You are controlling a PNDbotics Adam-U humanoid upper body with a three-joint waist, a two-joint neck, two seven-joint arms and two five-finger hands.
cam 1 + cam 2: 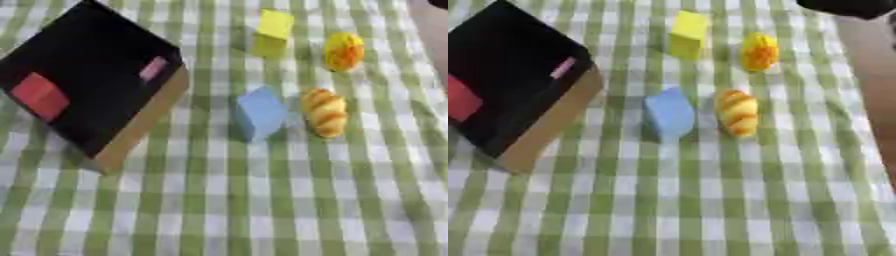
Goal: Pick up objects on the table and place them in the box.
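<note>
A cardboard box [144,125] with a dark inside stands tilted at the left. Inside it lie a red block [39,96] and a small pink piece [154,68]. On the checked cloth to its right sit a yellow block [272,32], an orange-yellow round object [343,51], a light blue block [260,112] and a striped yellow-orange loaf shape [325,112]. A black shape, probably my right hand [849,7], pokes in at the top right corner, apart from all the objects. My left hand shows in neither view.
A green and white checked cloth [262,200] covers the table. Its right edge runs down the right side, with a brownish surface [877,90] beyond it.
</note>
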